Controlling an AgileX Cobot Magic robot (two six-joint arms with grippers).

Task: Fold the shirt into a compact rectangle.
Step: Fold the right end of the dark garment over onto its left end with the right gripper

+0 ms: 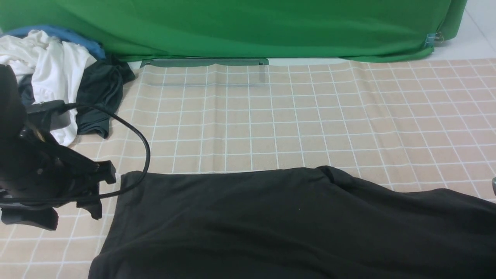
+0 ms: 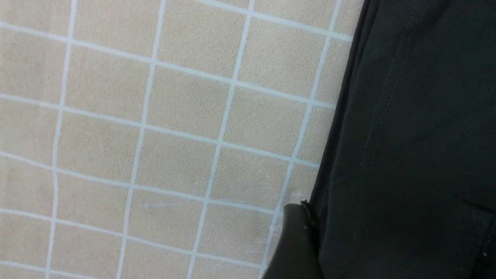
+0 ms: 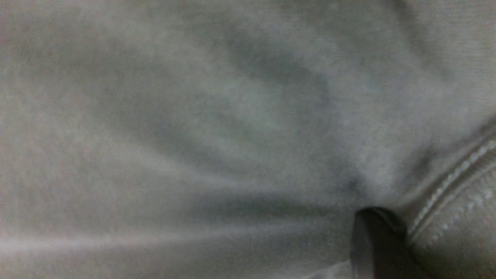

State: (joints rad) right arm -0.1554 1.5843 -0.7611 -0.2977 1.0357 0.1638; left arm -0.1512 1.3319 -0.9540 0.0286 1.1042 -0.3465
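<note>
The black shirt [image 1: 294,221] lies spread across the near part of the table, with no logo showing. Its stitched hem [image 2: 387,97] runs along the checked cloth in the left wrist view. My left gripper [image 1: 101,190] is at the shirt's left edge and stands open. One finger [image 2: 296,244] hovers just outside the hem, and the other finger [image 2: 482,248] is over the fabric. My right gripper [image 3: 391,232] is pressed close into blurred fabric. Folds gather toward its one visible finger [image 3: 372,244] beside a seam [image 3: 449,182]. Only a sliver of the right gripper [image 1: 494,186] shows at the front view's right edge.
A pile of other garments sits at the back left: white [image 1: 50,69], dark grey [image 1: 100,97] and blue [image 1: 73,37]. A black cable [image 1: 145,151] loops from the left arm over the shirt's corner. The checked tablecloth [image 1: 310,116] reaches back to a green backdrop [image 1: 248,27].
</note>
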